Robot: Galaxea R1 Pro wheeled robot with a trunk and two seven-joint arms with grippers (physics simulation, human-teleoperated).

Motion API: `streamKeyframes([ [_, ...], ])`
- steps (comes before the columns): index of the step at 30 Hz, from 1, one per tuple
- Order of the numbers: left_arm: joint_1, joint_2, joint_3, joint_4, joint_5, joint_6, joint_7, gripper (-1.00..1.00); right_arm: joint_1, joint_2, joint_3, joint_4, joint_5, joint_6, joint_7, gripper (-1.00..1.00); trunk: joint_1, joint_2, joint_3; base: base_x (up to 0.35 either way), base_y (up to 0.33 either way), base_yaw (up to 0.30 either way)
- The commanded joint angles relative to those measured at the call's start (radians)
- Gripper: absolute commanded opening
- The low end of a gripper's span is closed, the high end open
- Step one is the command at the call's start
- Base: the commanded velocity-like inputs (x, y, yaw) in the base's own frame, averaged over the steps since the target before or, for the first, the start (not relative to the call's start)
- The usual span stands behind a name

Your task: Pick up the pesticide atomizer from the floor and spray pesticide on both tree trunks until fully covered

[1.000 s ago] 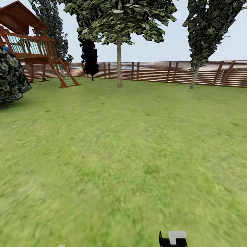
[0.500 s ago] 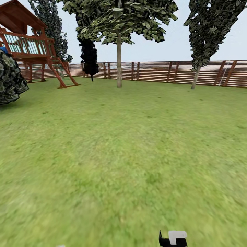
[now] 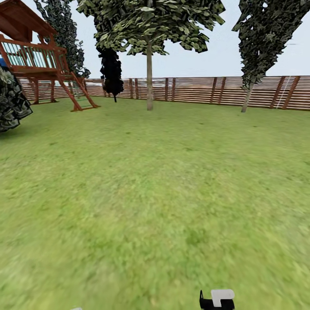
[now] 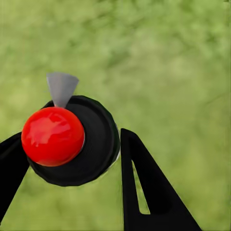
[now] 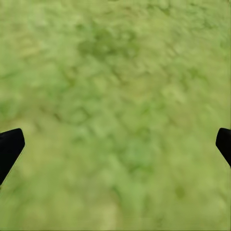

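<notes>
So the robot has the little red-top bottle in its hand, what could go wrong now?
1. The left gripper holds the pesticide atomizer between its fingers high above the grass. If the grip slips, the tiny bottle could drop and be hard to find.
2. The tree ahead stands far off by the fence. Spraying from here would probably miss the trunk.
3. Its grey nozzle must face the trunk, or the pesticide likely goes astray.

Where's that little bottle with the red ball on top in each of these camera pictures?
Head view: I can't find it there.
Left wrist view: the pesticide atomizer sits left of centre, seen from above, held between the left gripper's two dark fingers.
Right wrist view: I can't find it.
Shared landmark: the green grass, which lies under everything in all three.
</notes>
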Motion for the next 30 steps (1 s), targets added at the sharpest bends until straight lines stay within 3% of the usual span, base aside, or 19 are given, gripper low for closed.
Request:
streamKeyframes([
  [1,-0.001,0.0,-0.008,0.0,0.005,-0.002,0.003,-1.0,-0.001,0.0,-0.004,0.001,0.01,-0.001,-0.008,1.0,0.0,0.0,-0.001,0.338,0.0,0.007],
  [8,-0.001,0.0,-0.008,0.0,0.005,-0.002,0.003,-1.0,-0.001,0.0,-0.004,0.0,0.01,-0.001,-0.009,1.0,0.0,0.0,-0.001,0.337,0.0,0.12],
  [30,0.0,0.0,-0.008,0.0,0.006,-0.003,0.003,-1.0,-0.001,0.0,-0.004,-0.001,0.01,-0.001,-0.009,1.0,0.0,0.0,-0.001,0.338,0.0,0.002],
])
